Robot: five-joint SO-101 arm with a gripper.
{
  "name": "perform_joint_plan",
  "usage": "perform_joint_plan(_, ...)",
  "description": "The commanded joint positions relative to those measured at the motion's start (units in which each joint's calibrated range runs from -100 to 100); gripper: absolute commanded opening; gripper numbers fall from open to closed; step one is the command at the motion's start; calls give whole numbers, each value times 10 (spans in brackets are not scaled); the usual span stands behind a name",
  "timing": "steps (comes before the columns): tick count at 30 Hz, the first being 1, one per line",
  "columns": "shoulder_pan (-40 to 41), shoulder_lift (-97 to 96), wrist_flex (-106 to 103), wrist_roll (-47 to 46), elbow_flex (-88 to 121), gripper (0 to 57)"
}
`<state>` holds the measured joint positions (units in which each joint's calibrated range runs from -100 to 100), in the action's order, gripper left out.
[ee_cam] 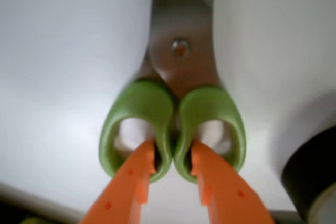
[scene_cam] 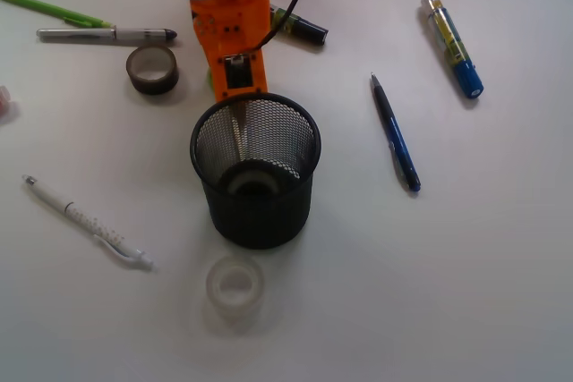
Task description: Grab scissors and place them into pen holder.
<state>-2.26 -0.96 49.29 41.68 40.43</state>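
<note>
We see our gripper point(ee_cam: 173, 169) clamped on the inner edges of the scissors' point(ee_cam: 173, 124) green loops, just behind the holder's point(scene_cam: 256, 172) far rim, with the dark tape roll on one side and the dark marker on the other.

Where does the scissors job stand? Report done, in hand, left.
Done: the gripper has the scissors pinched at the inner sides of the green loops, one finger through each. In hand: the arm stands right behind the pen holder; the blades seem to show through the mesh, though it is unclear whether they are inside. Left: release the scissors into the holder.
</note>
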Motion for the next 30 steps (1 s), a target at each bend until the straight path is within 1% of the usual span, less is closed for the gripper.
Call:
perform_joint_plan(1, -32, 53, -1, -42, -21, 2)
perform_joint_plan(8, -106, 227, 31, -116, -23, 2)
perform_joint_plan(13, -138, 358, 26, -175, -25, 2)
perform_joint_plan(15, -135, 413, 24, -234, -64, 2)
perform_joint_plan(18, -92, 434, -6, -307, -121, 2)
perform_joint_plan(22, -6, 398, -59, -424, -191, 2)
perform_joint_plan(24, 40, 321, -54, -497, -249, 2)
perform_joint_plan(27, 40, 209, -13, -526, -334, 2)
perform_joint_plan(30, 32, 86, 56, -550, -469, 2)
